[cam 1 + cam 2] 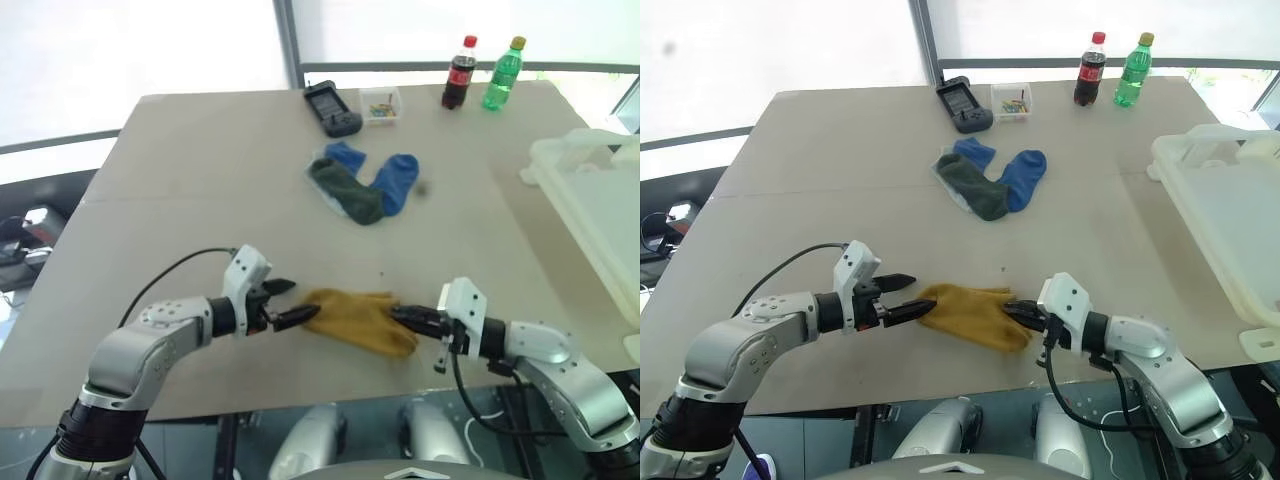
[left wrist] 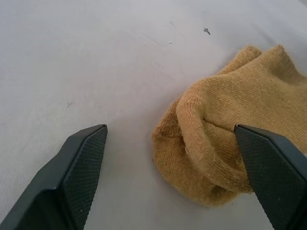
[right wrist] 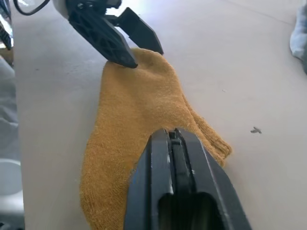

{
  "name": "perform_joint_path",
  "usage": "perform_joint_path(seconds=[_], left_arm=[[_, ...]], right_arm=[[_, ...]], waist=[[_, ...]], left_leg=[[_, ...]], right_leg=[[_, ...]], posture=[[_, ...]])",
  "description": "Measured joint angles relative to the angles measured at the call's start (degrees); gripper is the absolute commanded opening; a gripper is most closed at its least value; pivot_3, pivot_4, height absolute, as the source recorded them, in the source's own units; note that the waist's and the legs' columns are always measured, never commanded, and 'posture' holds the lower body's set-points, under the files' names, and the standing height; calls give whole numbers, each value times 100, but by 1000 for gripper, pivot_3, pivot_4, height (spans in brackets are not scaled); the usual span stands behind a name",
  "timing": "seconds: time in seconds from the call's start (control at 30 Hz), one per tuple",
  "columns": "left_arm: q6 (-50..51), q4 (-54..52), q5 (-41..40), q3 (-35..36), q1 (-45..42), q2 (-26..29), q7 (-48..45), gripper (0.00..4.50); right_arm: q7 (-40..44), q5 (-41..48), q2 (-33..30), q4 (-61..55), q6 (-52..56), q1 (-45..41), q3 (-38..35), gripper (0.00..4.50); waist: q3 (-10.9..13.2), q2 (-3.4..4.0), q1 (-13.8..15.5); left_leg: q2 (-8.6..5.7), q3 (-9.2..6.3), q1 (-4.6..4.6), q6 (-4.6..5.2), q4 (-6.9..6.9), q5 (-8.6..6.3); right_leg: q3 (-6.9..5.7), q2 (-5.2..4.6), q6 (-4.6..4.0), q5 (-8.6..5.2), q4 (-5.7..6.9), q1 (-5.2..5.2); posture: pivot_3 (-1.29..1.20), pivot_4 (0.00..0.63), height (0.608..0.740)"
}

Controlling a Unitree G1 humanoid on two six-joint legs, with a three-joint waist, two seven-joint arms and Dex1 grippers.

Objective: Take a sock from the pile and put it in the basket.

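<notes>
- Right gripper (image 1: 400, 315) is clamped on one end of the mustard sock (image 1: 362, 318), which lies flat on the table (image 1: 200, 170) close to the robot, so that arm looks set to carry it.
- Left gripper (image 1: 300, 302) is spread wide at the sock's other end, one finger touching the fabric and nothing held.
- Further out, the pile (image 1: 362, 185) of blue and green socks waits mid-table.
- The basket (image 1: 600, 200) sits on the right edge, near enough for the right arm's drop.
</notes>
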Motion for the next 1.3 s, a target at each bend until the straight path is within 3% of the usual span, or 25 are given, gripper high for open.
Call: perform_joint_path(seconds=[0.3,0.57,0.7,1.0,1.3], left_arm=[[79,-69,247,-240,-122,20,73,4500],[79,-102,496,-519,-146,-97,162,1311],[184,-43,364,-533,-178,-233,67,86],[920,314,-320,-102,-340,-290,-155,86],[1243,401,-590,147,-491,64,-373,86]], right_arm=[[89,-556,116,783,-293,-220,489,30],[111,-696,269,1013,-525,-250,530,0],[111,-729,309,1059,-566,-259,532,0],[100,-790,343,1087,-655,-266,575,0],[157,-876,381,1143,-632,-476,652,0]], waist=[[-13,14,2],[-39,24,-3],[-42,22,-1],[-43,22,-15],[-38,22,-16]], left_leg=[[-1,1,6,0,1,0],[-1,1,10,0,0,0],[-1,0,10,0,1,0],[-1,-1,7,0,1,0],[0,-2,4,-1,0,0]], right_leg=[[1,-1,0,0,1,5],[2,0,0,0,2,8],[0,1,0,0,2,8],[1,3,0,0,2,5],[1,6,0,0,2,0]], posture=[[0,150,740],[0,150,740],[0,150,740],[0,150,740],[0,150,740]])
